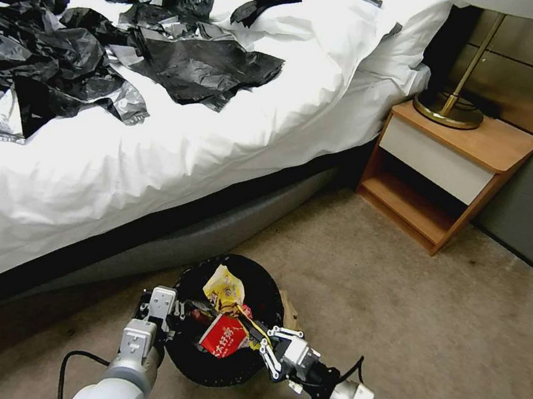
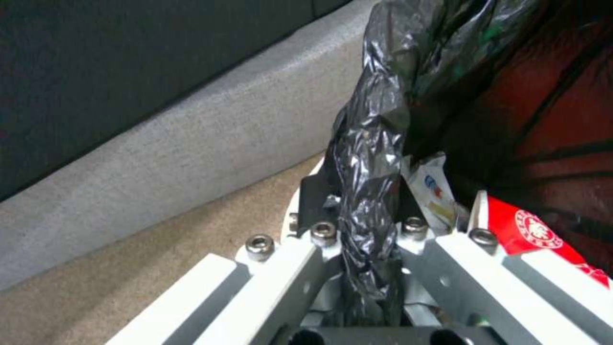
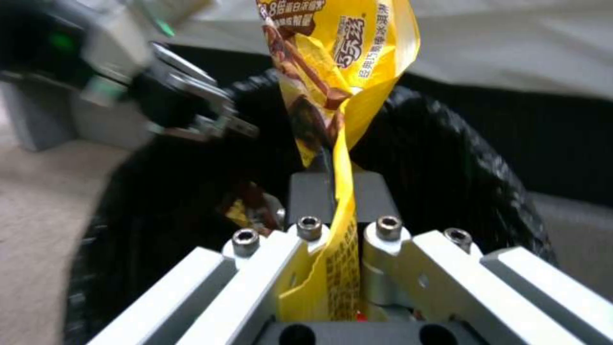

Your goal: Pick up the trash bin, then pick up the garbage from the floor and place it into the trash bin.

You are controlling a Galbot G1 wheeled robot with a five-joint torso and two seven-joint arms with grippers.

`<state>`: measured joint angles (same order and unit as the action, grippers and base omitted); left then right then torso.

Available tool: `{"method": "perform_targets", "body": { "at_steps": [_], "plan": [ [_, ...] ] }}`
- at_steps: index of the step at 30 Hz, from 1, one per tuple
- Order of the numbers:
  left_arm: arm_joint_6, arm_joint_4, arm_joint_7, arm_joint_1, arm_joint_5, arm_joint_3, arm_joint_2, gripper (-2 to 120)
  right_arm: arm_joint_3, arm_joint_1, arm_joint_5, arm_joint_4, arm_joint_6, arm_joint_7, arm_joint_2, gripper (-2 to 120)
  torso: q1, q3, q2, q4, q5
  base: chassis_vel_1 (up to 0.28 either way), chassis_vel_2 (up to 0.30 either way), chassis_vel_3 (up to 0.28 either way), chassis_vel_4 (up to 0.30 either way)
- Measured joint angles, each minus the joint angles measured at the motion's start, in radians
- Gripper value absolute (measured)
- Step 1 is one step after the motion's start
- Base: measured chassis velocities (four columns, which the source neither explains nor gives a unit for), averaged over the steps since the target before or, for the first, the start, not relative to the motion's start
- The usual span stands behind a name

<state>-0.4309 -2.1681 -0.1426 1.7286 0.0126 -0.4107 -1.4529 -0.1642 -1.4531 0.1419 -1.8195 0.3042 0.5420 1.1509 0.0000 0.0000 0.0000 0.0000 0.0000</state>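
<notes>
Mid-drop on the garbage step. Right gripper (image 1: 256, 337) pinched shut on the yellow wrapper (image 1: 224, 289), hanging right over the trash bin (image 1: 188, 356). Left gripper (image 1: 175, 314) clamped on the bin's black liner (image 2: 364, 191) at the rim, holding it up beside the bed (image 1: 236, 134). Red-white wrapper (image 1: 222, 337) already inside. Probably just needs opening up over the mouth, clear of the rim.

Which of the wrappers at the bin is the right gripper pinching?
The yellow wrapper: the right gripper clamps it above the trash bin; the red-white wrapper lies loose inside.
</notes>
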Motion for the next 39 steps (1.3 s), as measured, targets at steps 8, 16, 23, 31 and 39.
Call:
{"method": "perform_targets", "body": {
  "at_steps": [8,16,23,31,39],
  "plan": [
    [0.001,-0.001,0.000,0.003,0.002,0.001,-0.004,0,0.039,0.047,0.002,0.065,-0.034,-0.034,0.030,10,0.000,0.000,0.000,0.0000,-0.0001,0.000,0.000,0.000,0.000],
    [0.001,-0.001,0.000,0.003,0.002,0.002,0.000,0,0.049,0.061,0.000,0.082,-0.043,-0.051,0.036,38,0.000,0.000,0.000,0.0000,0.0000,0.000,0.000,0.000,0.000],
    [0.000,-0.001,0.000,0.003,0.002,0.003,0.001,0,0.049,0.064,0.002,0.080,-0.050,-0.064,0.030,64,0.000,0.000,0.000,0.0000,0.0000,0.000,0.000,0.000,0.000],
    [-0.001,0.000,0.000,0.000,0.000,0.003,0.003,0,0.046,0.059,0.003,0.075,-0.051,-0.067,0.026,92,0.000,0.000,0.000,0.0000,0.0000,0.000,0.000,0.000,0.000],
    [-0.002,0.001,0.001,-0.003,-0.002,0.002,0.004,0,0.037,0.052,0.003,0.061,-0.052,-0.067,0.017,111,0.000,0.000,0.000,0.0000,0.0000,0.000,0.000,0.000,0.000]
  ]
}}
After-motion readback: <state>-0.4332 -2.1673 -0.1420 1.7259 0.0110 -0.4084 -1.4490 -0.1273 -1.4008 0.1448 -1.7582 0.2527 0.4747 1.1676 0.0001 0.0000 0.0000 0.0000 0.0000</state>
